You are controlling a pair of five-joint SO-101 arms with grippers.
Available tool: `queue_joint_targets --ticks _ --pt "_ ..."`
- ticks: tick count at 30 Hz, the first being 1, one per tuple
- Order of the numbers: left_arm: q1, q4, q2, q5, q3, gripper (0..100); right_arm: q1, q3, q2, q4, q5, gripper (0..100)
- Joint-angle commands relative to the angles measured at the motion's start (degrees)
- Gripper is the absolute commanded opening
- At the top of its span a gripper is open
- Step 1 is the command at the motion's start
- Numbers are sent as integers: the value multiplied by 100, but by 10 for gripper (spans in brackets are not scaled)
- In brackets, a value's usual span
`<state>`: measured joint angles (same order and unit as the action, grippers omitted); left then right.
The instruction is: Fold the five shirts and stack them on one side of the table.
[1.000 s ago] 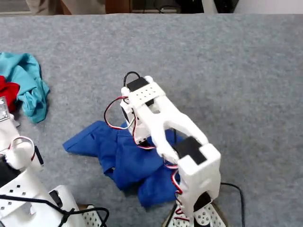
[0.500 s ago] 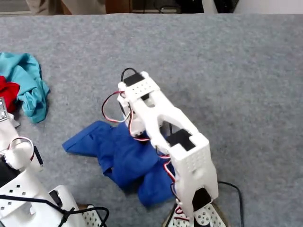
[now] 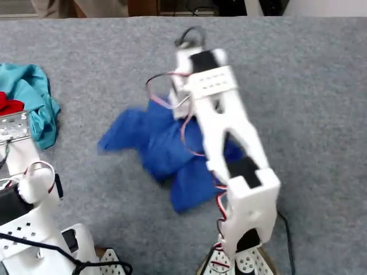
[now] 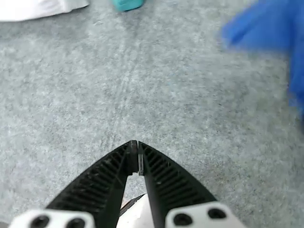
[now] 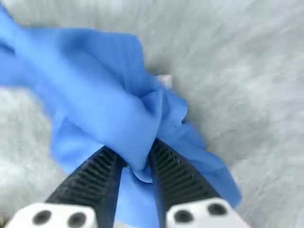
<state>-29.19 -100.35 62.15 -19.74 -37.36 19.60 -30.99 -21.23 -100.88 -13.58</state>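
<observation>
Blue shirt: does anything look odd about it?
Yes. The blue shirt is a crumpled, unfolded heap, pinched in the right gripper. A teal shirt and red shirt lie rumpled at the edge of the table.

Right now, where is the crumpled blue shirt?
High view: the crumpled blue shirt is mid-table, pinched by the right gripper, right of the teal shirt.

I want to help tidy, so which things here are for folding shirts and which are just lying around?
For the job:
blue shirt, pinched in the right gripper
teal shirt
red shirt
left gripper, shut on nothing

Just lying about:
black cable beside the right arm's base
grey table cover
</observation>
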Motion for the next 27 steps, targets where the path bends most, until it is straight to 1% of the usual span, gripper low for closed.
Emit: queue_joint_targets --ticks 1,4,7,11,14,17,24,27 --pt "475 -35 22 9 -26 19 -646 -892 655 -35 527 5" --pt "879 -18 -4 9 -149 19 -1165 -1253 637 -35 862 5" --pt "1213 158 13 62 -299 20 -1560 -1262 523 -53 1160 5" --pt "1618 440 13 492 -475 20 -1930 -1288 479 -114 1222 5" --pt "1899 501 13 835 -519 20 -2132 -1393 664 -114 1222 5" --pt "2075 501 13 976 -501 20 -2246 -1719 998 -114 1196 5" --pt "2048 501 13 967 -510 20 -2220 -3213 1903 62 1178 5" --pt "2048 501 13 967 -510 20 -1886 -3477 2079 -9 1178 5"
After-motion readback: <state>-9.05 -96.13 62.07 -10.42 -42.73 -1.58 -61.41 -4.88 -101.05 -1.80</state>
